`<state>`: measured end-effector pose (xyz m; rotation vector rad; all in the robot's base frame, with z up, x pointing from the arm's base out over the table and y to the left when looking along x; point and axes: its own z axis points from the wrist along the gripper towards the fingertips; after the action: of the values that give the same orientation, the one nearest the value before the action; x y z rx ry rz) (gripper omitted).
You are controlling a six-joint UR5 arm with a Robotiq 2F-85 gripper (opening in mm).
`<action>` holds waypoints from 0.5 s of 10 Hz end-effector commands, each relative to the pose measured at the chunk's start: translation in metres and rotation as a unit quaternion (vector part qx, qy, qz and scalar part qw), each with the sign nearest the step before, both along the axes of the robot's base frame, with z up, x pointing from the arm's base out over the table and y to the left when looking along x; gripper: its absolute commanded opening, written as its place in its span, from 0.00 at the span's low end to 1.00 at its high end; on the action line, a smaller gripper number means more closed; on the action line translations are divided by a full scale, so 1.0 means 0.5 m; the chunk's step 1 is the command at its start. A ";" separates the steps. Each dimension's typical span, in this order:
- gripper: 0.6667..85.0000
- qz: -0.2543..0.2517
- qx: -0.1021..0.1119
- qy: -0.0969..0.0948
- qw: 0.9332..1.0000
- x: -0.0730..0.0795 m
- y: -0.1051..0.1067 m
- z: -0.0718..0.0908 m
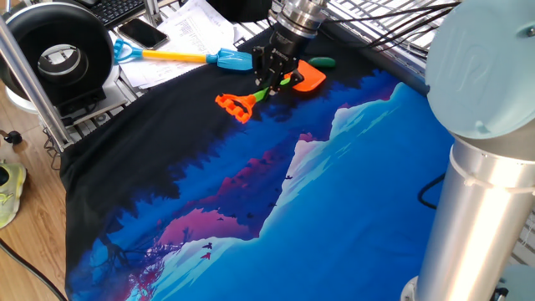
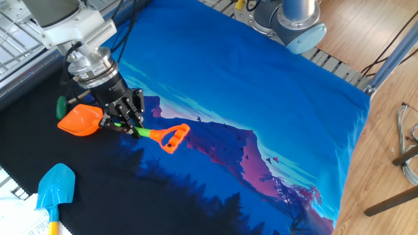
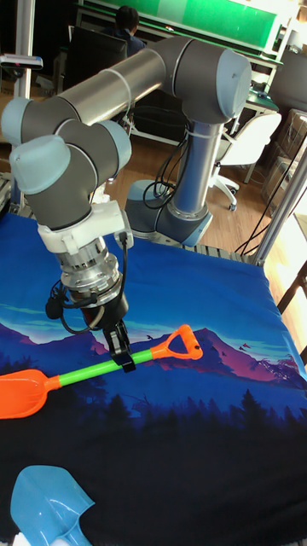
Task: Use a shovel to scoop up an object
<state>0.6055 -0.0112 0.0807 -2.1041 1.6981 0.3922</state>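
The shovel has an orange blade [image 1: 308, 78], a lime-green shaft [image 3: 92, 372] and an orange D-handle [image 2: 171, 138]. It lies low over the dark cloth. My gripper [image 2: 128, 124] is shut on the green shaft nearer the D-handle, also seen in the first fixed view [image 1: 272, 82] and the tall view [image 3: 120, 351]. The object, a small dark green oval [image 1: 322, 62], lies on the cloth just beyond the blade's tip. In the other fixed view the object [image 2: 61, 102] peeks out behind the blade [image 2: 80, 121]. I cannot tell whether they touch. The tall view does not show it.
A blue-bladed shovel [image 1: 231, 58] with a yellow shaft lies at the cloth's edge near papers and a phone [image 1: 142, 33]; its blade also shows in the other views [image 2: 56, 186] [image 3: 47, 505]. A black round device [image 1: 58, 54] and a wire rack [image 2: 16, 29] border the cloth.
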 end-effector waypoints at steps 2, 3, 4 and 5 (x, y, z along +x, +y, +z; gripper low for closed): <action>0.01 0.004 -0.030 -0.007 1.000 0.003 -0.040 -0.011; 0.01 0.006 -0.037 -0.006 0.999 0.000 -0.050 -0.015; 0.01 0.008 -0.042 -0.007 0.999 -0.002 -0.061 -0.021; 0.01 0.012 -0.047 -0.009 0.999 -0.004 -0.072 -0.027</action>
<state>0.6033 -0.0346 0.0708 -2.1685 1.7137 0.3340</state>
